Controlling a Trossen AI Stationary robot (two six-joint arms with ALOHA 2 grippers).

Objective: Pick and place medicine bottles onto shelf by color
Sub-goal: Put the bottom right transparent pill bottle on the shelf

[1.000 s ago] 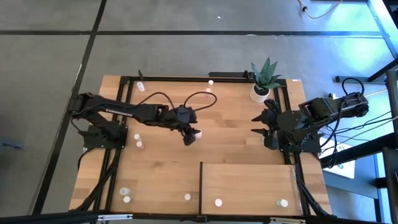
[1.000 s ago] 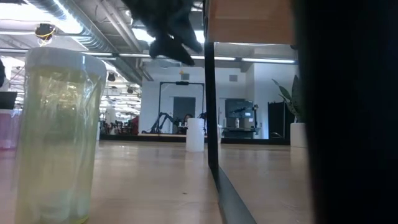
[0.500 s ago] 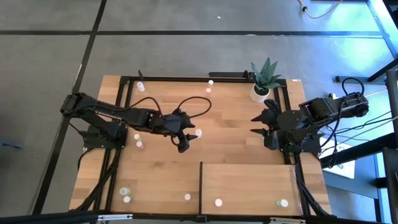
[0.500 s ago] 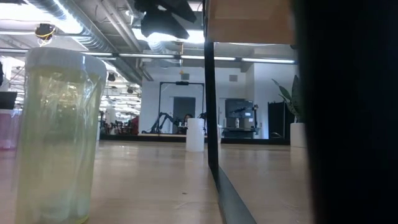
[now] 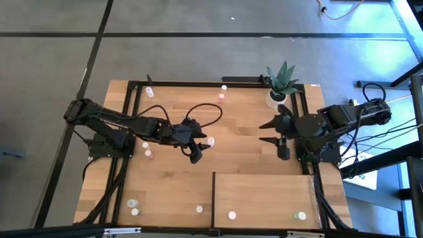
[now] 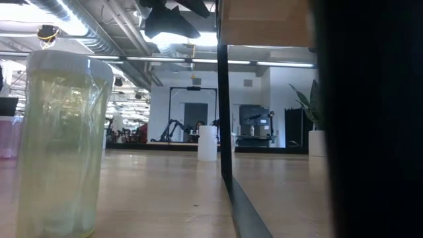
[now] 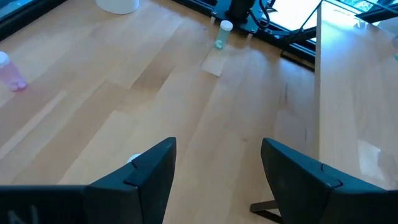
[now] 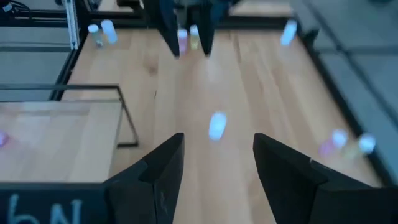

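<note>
The left gripper (image 7: 214, 171) hangs with fingers spread, nothing between them, above the tabletop (image 7: 155, 93). A pink bottle (image 7: 10, 71) and a green bottle (image 7: 222, 34) stand beyond; the shelf (image 7: 354, 106) lies beside.

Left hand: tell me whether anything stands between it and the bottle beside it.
Nothing visible does. The left hand hovers open over bare tabletop, with the small whitish bottle right next to its fingers, toward the table's middle. No other object lies between them.

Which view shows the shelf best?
The high view: the whole shelf shows, two bottles along its near edge. Left wrist view catches one side, right wrist view a corner, low view its underside and a dark support.
</note>
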